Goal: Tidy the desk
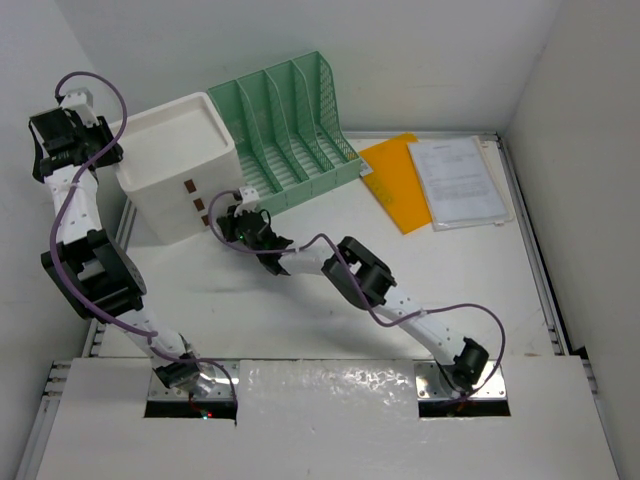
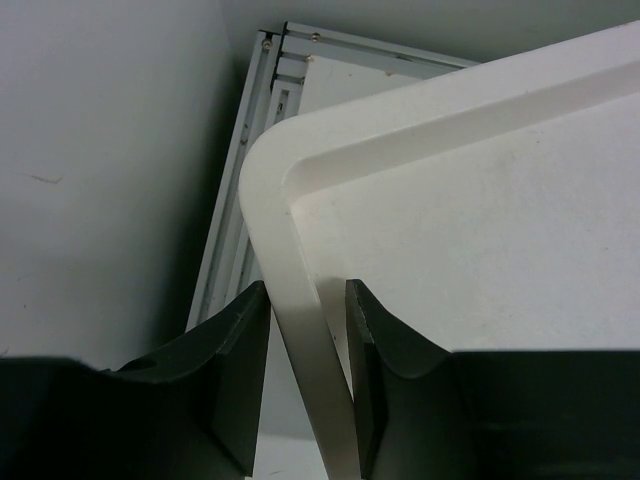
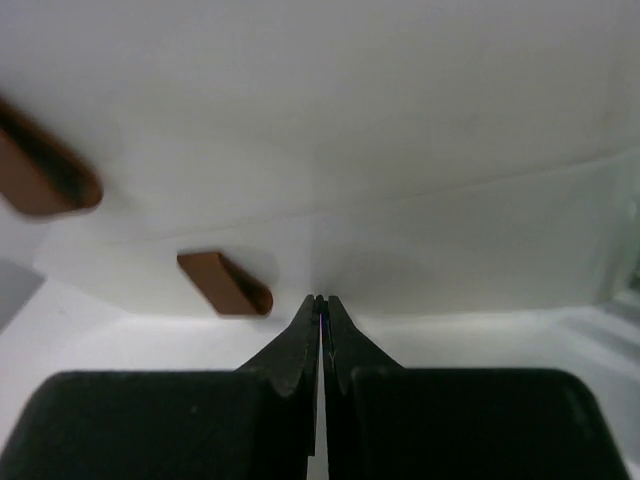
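The desk (image 1: 470, 290) is a white tabletop with silver rails. A white drawer box (image 1: 175, 150) with brown handle slots (image 1: 200, 205) stands at its back left. My left gripper (image 1: 103, 150) is at the box's left edge; in the left wrist view it (image 2: 305, 345) straddles the box's rim (image 2: 270, 230), jaws closed on it. My right gripper (image 1: 232, 213) is shut, and its tips (image 3: 321, 305) press the box's front face (image 3: 400, 150) beside a brown slot (image 3: 225, 283).
A green file rack (image 1: 290, 125) stands right of the box. An orange folder (image 1: 392, 180) and a printed white sheet (image 1: 458, 180) lie at the back right. The desk rail (image 2: 235, 200) and a grey wall (image 2: 100, 150) are close on the left.
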